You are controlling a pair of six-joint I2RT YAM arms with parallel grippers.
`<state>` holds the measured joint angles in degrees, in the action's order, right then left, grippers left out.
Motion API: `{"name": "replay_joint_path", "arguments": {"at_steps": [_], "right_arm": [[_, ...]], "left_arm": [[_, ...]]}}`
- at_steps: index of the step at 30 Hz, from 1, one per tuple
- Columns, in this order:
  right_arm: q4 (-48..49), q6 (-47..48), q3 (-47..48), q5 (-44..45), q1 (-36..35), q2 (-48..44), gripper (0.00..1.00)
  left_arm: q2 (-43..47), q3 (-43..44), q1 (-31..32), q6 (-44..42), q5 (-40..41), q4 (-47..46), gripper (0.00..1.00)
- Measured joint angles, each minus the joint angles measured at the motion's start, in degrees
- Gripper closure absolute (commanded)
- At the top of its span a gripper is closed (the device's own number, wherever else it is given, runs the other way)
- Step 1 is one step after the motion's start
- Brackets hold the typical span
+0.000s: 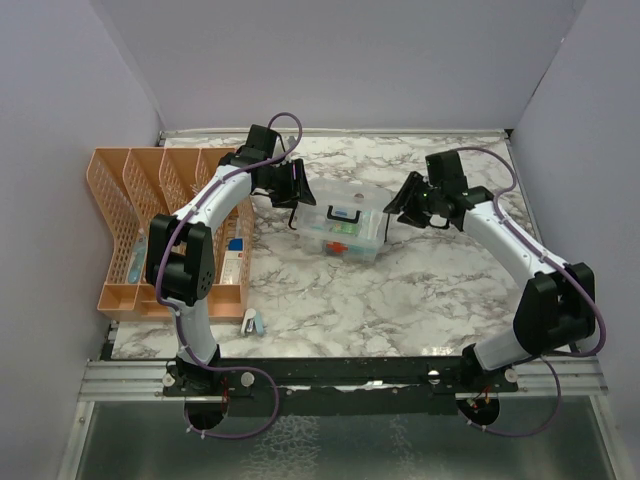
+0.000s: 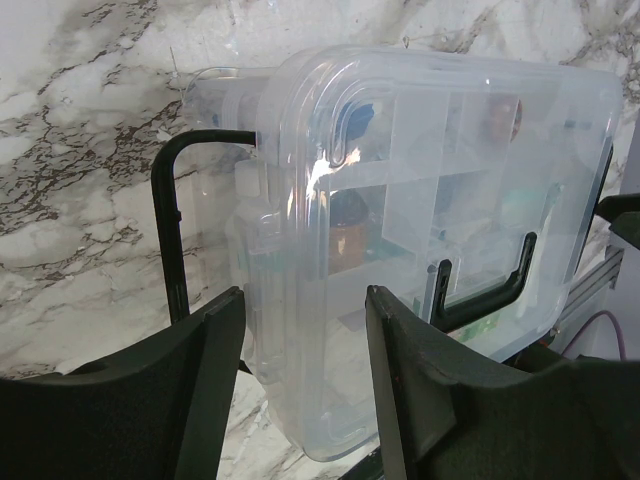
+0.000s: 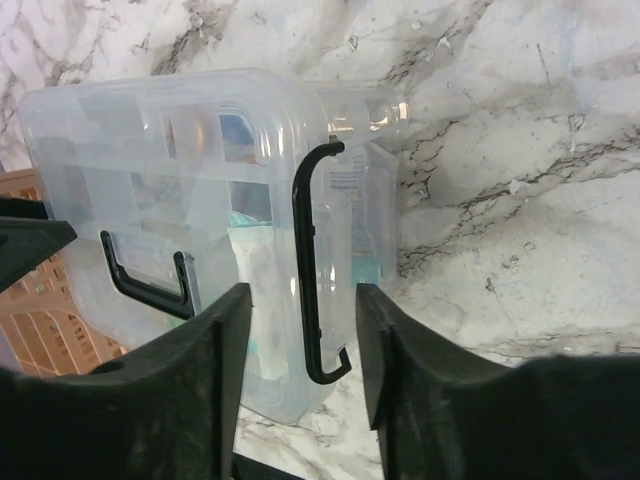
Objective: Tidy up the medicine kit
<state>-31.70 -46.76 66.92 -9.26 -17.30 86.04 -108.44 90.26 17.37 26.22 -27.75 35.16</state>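
Observation:
The medicine kit (image 1: 345,225), a clear box with its lid on and a black handle (image 1: 344,214), sits mid-table. My left gripper (image 1: 297,190) is at its left end and my right gripper (image 1: 395,208) at its right end. In the left wrist view the kit (image 2: 430,150) has its end edge between the open fingers (image 2: 300,330), with the black clip (image 2: 170,230) just left of them. In the right wrist view the other black clip (image 3: 303,260) stands between the open fingers (image 3: 303,330) with a gap on each side, against the kit (image 3: 150,150).
An orange lattice organizer (image 1: 130,200) stands along the left side, holding a few small packages (image 1: 234,258). A small white and blue item (image 1: 252,321) lies by its front corner. White walls close in the table.

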Motion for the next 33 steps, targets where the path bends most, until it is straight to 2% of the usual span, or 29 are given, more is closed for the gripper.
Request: {"name": "replay_joint_path", "arguments": {"at_steps": [5,10,15,21,26,33], "right_arm": [[-0.31,3.43,1.81,1.11,0.0,-0.81,0.47],[0.9,7.85,3.04,0.57,0.0,-1.27,0.48],[1.33,11.47,4.42,0.33,0.0,-1.11,0.49],[1.51,14.19,6.43,-2.69,0.0,0.63,0.5],[1.01,16.24,8.72,-5.33,-0.02,3.74,0.49],[-1.4,19.96,10.99,-5.33,-0.68,4.87,0.47]], "left_arm": [[0.0,0.0,-0.13,-0.02,-0.55,0.0,0.61],[0.0,-0.02,-0.24,0.0,-1.53,-0.07,0.65],[0.0,-0.13,0.61,0.79,-1.46,-0.79,0.66],[-0.42,-0.39,5.49,3.37,-1.25,-3.04,0.66],[-2.34,1.36,9.84,4.66,-1.31,-4.26,0.58],[-3.21,2.97,10.6,4.55,-1.27,-3.8,0.44]]}}
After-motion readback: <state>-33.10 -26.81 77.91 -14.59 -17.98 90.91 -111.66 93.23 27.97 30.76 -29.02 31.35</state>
